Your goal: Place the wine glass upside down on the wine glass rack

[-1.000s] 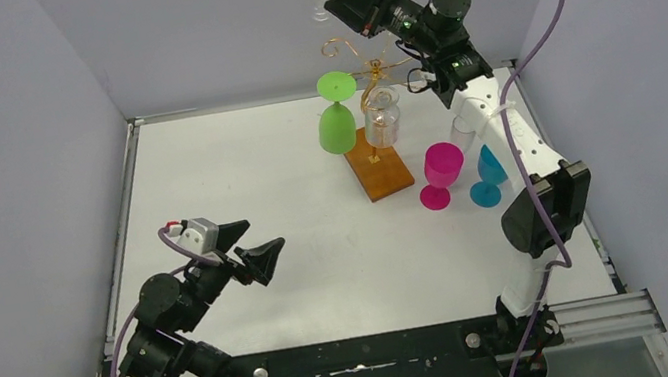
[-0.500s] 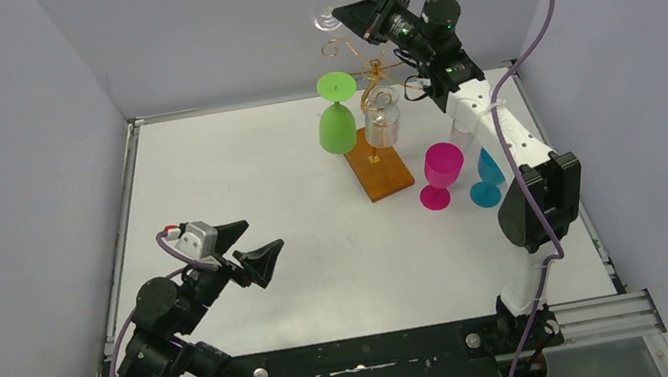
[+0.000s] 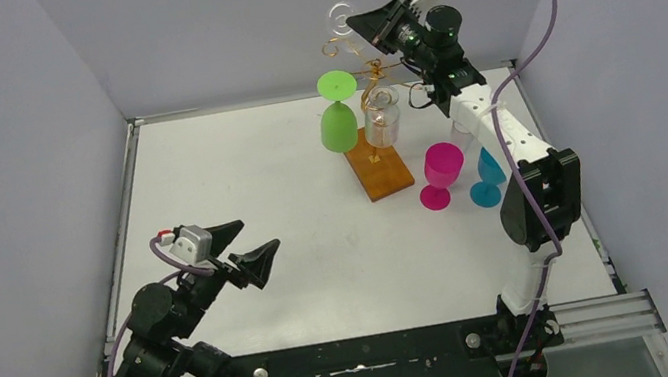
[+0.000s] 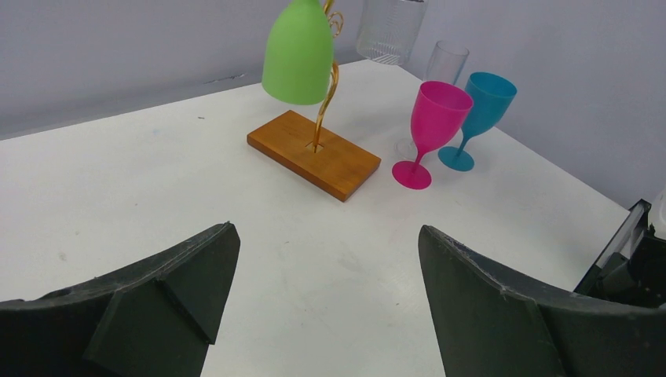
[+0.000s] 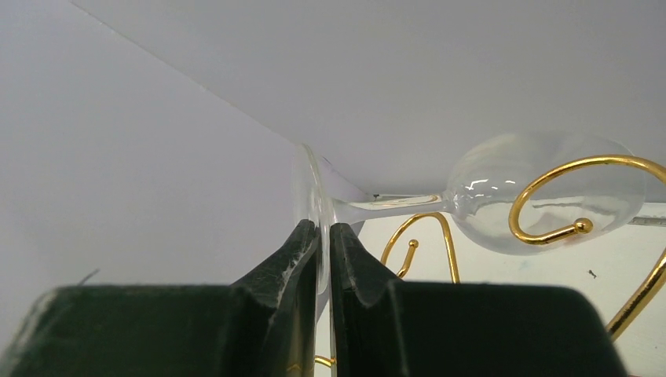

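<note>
Two jaws of our left gripper [image 3: 261, 235] stand wide apart, empty, well above the near table [image 3: 237, 173]. Farther on, a pink glass [image 3: 441, 166] and a blue glass [image 3: 488, 174] stand upright just right of the rack [image 3: 378, 169], where a green glass [image 3: 338, 127] hangs inverted. Farthest and highest, our right gripper [image 5: 323, 232] pinches the wine glass [image 5: 487, 196] by the foot, its bowl beside the rack's top curls.

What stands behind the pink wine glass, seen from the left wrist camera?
A teal wine glass stands behind the pink wine glass, to its right. A clear glass stands behind too: its bowl shows, but the pink bowl covers most of its stem.
</note>
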`<state>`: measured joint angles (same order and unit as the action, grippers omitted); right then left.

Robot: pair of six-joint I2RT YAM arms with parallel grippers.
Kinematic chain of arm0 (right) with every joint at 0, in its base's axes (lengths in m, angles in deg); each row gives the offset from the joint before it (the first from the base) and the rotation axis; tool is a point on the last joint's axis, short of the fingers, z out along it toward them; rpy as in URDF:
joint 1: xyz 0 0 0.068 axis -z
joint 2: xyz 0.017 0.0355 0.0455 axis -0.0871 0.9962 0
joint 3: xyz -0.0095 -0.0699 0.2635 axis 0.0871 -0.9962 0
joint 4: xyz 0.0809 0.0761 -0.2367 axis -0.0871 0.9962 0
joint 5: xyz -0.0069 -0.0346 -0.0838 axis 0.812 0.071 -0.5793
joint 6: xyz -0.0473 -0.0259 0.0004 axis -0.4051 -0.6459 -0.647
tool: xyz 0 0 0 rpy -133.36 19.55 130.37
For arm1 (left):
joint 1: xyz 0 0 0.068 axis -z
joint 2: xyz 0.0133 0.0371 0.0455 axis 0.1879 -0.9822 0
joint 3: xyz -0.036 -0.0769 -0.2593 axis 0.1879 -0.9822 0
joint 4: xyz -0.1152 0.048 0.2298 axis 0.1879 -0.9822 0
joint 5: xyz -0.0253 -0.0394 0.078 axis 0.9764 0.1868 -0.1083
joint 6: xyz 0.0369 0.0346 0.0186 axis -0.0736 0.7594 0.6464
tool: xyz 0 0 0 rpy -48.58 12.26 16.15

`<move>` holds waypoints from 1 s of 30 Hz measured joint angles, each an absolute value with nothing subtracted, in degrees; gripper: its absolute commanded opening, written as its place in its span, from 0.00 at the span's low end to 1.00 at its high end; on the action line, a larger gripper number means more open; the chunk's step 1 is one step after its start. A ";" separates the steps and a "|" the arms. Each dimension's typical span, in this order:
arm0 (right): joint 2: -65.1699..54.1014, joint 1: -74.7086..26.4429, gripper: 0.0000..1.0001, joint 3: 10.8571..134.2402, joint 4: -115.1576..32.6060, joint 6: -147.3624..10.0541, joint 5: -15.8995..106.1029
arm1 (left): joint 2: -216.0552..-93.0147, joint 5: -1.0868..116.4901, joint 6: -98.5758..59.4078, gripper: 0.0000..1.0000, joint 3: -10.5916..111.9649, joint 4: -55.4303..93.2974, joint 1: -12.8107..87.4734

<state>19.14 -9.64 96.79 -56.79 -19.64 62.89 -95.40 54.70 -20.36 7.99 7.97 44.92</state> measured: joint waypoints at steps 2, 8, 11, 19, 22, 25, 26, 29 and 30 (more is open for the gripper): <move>19.14 -9.51 0.00 96.79 -56.70 -19.18 62.74 | -94.94 54.22 -20.17 0.85 7.99 7.94 44.92; 19.14 -9.11 0.00 96.79 -54.84 -18.39 62.30 | -93.70 52.77 -19.53 0.85 7.99 7.92 44.92; 19.14 -8.90 0.00 96.79 -52.46 -18.37 62.00 | -93.43 52.38 -19.40 0.85 7.88 7.86 44.92; 19.14 -8.85 0.00 97.31 -47.11 -18.78 60.75 | -93.43 51.96 -19.32 0.85 7.84 7.77 44.92; 19.14 -8.85 0.00 97.45 -46.01 -18.94 60.33 | -93.43 51.81 -19.32 0.85 7.77 7.66 44.92; 19.14 -8.83 0.00 97.53 -45.51 -19.20 59.94 | -93.39 51.68 -19.32 0.85 7.73 7.53 44.92; 19.14 -8.83 0.00 97.53 -45.47 -19.31 59.77 | -93.37 51.64 -19.32 0.85 7.71 7.53 44.92; 19.03 -8.79 0.00 97.53 -45.14 -19.46 59.20 | -93.24 51.62 -19.32 0.85 7.69 7.51 44.92; 19.01 -8.72 0.00 97.53 -44.99 -19.46 59.04 | -93.19 51.62 -19.32 0.85 7.66 7.51 44.92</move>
<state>19.01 -8.72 97.53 -44.99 -19.46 59.04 -93.19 51.62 -19.32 7.66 7.51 44.92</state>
